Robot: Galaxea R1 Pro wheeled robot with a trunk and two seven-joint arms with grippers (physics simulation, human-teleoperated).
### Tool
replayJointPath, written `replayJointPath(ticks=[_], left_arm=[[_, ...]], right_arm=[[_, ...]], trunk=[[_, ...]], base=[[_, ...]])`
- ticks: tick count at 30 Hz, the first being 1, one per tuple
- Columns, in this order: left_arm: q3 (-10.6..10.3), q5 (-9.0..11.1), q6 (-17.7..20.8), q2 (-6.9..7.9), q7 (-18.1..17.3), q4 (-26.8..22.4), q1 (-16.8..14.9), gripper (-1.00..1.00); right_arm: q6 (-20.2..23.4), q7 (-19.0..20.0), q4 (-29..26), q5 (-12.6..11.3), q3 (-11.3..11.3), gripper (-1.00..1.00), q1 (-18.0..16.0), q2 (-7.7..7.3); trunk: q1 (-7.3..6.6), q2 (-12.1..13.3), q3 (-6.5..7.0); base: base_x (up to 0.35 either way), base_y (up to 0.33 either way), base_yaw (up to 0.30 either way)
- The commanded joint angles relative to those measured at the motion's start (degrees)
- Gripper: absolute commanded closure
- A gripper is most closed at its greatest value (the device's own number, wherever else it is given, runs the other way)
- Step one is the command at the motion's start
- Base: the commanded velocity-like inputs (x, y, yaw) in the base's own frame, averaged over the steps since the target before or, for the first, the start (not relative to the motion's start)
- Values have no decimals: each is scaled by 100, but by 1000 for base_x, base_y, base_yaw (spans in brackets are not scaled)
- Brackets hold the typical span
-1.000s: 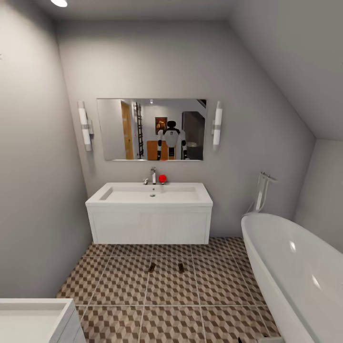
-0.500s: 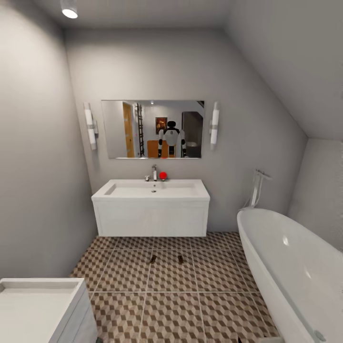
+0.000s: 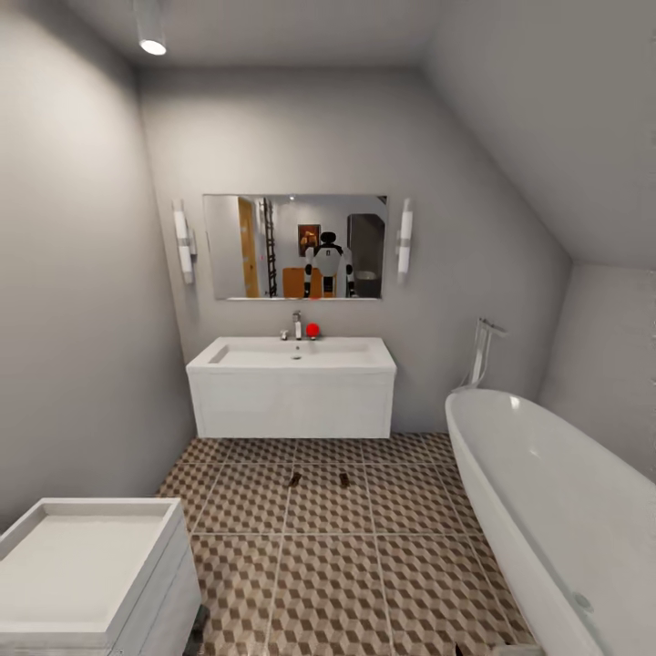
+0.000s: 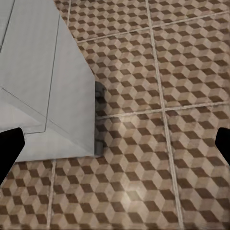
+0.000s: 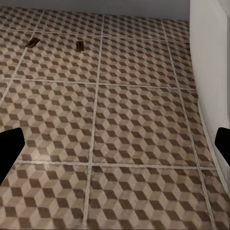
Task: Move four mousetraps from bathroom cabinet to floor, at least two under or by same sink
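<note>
Two mousetraps lie flat on the bathroom floor (image 3: 328, 583) a short way in front of the white wall-hung sink (image 3: 293, 353): one mousetrap (image 3: 294, 478) to the left, the other mousetrap (image 3: 344, 478) beside it. The right wrist view shows the same pair, one mousetrap (image 5: 32, 43) and its neighbour (image 5: 80, 46), far ahead of my right gripper (image 5: 115, 143). That gripper is open and holds nothing. My left gripper (image 4: 115, 143) is open too, over bare tiles beside a white drawer unit (image 4: 52, 96). The cabinet is out of direct view.
A white bathtub (image 3: 547, 510) runs along the right wall. The white tray-topped drawer unit (image 3: 91, 574) stands at the near left. A mirror (image 3: 294, 246) above the sink reflects the robot and an orange-brown piece of furniture behind it. Open tiles lie between unit and tub.
The whole view has drawn back from the sink, so the camera has moved. More of the white drawer unit shows at the lower left. The two mousetraps lie where they were.
</note>
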Motion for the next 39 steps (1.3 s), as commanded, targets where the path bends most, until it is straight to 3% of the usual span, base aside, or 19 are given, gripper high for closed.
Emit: replayJointPath(ticks=[1,13,27,39], left_arm=[[-51,58,-33,-2,2,17,-8,-100],[-51,57,-39,-42,7,17,-8,-100],[-51,56,-39,-55,9,17,-8,-100],[-51,57,-39,-55,9,17,-8,-100]], right_arm=[[-25,17,4,-60,36,-100,-5,-4],[-723,17,44,-50,42,-100,-5,-14],[-753,1,44,-58,49,-100,-5,4],[-748,-10,48,-68,48,-100,-5,13]], trunk=[[-3,-7,-9],[-3,-7,-9],[-3,-7,-9],[-3,-7,-47]], base=[[-335,0,0],[-312,0,0],[-29,0,5],[0,0,207]])
